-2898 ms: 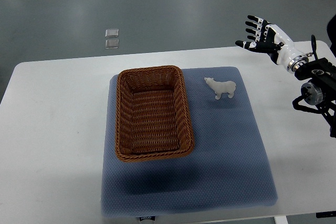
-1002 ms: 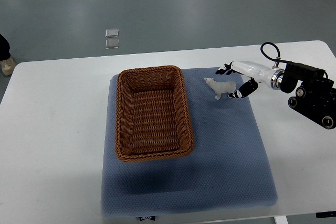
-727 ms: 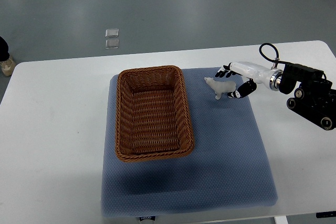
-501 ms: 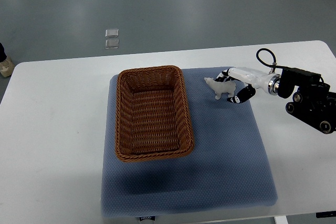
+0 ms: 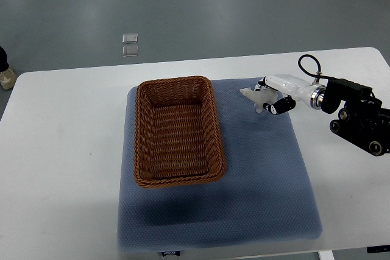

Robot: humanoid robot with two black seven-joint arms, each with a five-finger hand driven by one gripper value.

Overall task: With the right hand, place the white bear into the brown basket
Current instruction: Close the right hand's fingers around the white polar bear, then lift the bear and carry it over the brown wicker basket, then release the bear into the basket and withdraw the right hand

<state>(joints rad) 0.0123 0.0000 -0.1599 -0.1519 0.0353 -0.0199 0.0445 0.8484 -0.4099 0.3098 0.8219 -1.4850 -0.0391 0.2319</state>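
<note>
- right hand (image 5: 275, 97) fingers (image 5: 272, 108) closed around white bear (image 5: 256, 96) on blue mat (image 5: 256, 181).
- brown basket (image 5: 177, 131) sits well left, empty, on blue mat.

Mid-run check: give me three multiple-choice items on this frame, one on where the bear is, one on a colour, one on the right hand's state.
1. Where is the white bear?
A. inside the basket
B. right of the basket, over the mat
C. on the floor

2. What colour is the mat under the brown basket?
A. blue-grey
B. red
C. green

3. What is the right hand doing?
A. spread open, far from the bear
B. closed around the bear
C. resting in the basket

Answers: 1 B, the bear sits beside the basket's right rim, over the mat. 2 A, the cloth shows blue-grey on the white table. 3 B, its fingers wrap the bear's body.
</note>
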